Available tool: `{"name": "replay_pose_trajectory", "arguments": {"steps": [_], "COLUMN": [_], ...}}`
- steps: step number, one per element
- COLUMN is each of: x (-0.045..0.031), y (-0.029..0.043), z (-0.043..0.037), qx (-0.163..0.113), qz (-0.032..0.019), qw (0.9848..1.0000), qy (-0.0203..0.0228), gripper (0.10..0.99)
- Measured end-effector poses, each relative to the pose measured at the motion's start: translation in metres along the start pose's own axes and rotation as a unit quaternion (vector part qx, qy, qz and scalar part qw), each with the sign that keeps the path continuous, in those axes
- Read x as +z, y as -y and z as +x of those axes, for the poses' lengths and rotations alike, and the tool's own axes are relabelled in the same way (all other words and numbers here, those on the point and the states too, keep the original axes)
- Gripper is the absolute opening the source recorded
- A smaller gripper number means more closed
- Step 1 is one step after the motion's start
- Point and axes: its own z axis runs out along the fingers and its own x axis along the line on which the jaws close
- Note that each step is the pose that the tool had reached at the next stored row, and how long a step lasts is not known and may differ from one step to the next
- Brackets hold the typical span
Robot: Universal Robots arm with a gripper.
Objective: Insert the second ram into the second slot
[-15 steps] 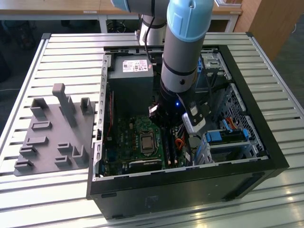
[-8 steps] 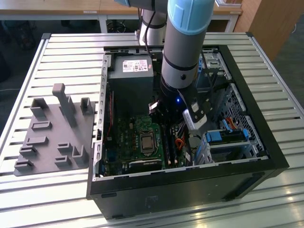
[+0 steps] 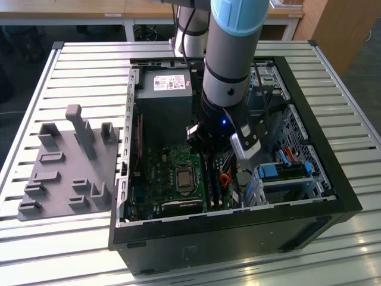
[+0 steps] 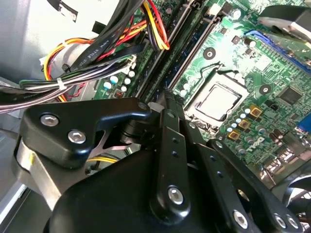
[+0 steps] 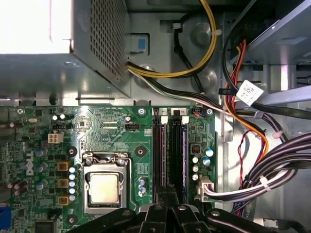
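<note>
- The arm (image 3: 229, 59) reaches down into the open case (image 3: 333, 179), which lies on a slatted table (image 3: 71, 65).
- The gripper (image 5: 167, 194) hangs low over the RAM slots (image 5: 161, 155) on the motherboard (image 5: 102, 131), between the CPU socket (image 5: 103, 187) and the cable bundle (image 5: 272, 170) along the case wall.
- In the first wrist view its two black fingers (image 5: 158, 216) sit close together with the tips at the near end of the slots; in the second wrist view the fingertips (image 4: 167, 104) likewise meet in a narrow point over the long slots (image 4: 187, 43).
- The jaws look drawn nearly together, but whether they pinch anything I cannot tell, as the tips hide what lies between them.
- The ram (image 5: 184, 155) shows as a thin blue edge standing in the slot farther from the CPU socket, running the slot's length, its near end under the fingertips. Whether it is fully seated cannot be made out.
- A second dark slot lies just beside it on the socket side.
- The power supply (image 3: 164, 98) fills the case's far corner on the exterior view's left; blue drive brackets (image 3: 286, 173) sit at the near corner on the exterior view's right.
- A grey fixture (image 3: 68, 161) with upright pegs rests on the table beside the case, toward the table's edge on the exterior view's left, well apart from the gripper.
</note>
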Motion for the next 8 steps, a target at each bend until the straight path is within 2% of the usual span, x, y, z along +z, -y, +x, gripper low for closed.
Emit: {"name": "replay_pose_trajectory", "arguments": {"steps": [8], "x": [-0.0064], "y": [-0.0002], "z": [0.0002], "qx": [0.0], "qz": [-0.0001], "qw": [1.0], "qy": [0.0], "gripper": [0.106]}}
